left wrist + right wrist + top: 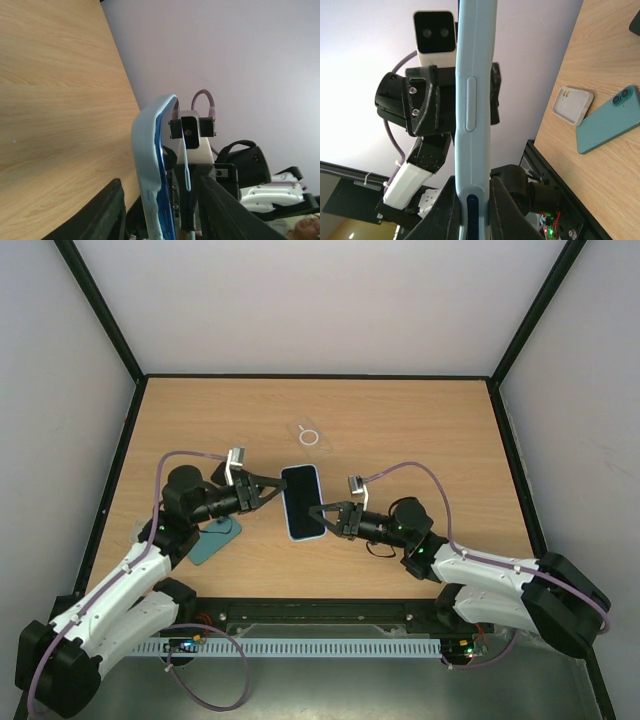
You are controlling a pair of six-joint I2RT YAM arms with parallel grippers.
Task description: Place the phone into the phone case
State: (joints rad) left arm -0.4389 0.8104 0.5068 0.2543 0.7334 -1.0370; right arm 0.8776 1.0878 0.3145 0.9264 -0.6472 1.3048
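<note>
Phone (pixel 302 502) in right hand (pixel 330 517), left hand (pixel 270 490) straddling it

robot lab test cell, white panel walls (pixel 300 300), black frame posts (pixel 100 310), wooden table (pixel 420 430), cable duct (pixel 300 647)

two phones (pixel 303 502), three phone cases (pixel 310 434), two end effectors (pixel 318 518)

The top view looks down from above the near edge over the whole desk (pixel 420 440); the left wrist view faces right, close against the phone (pixel 150 170); the right wrist view faces left, equally close; all share that phone.
</note>
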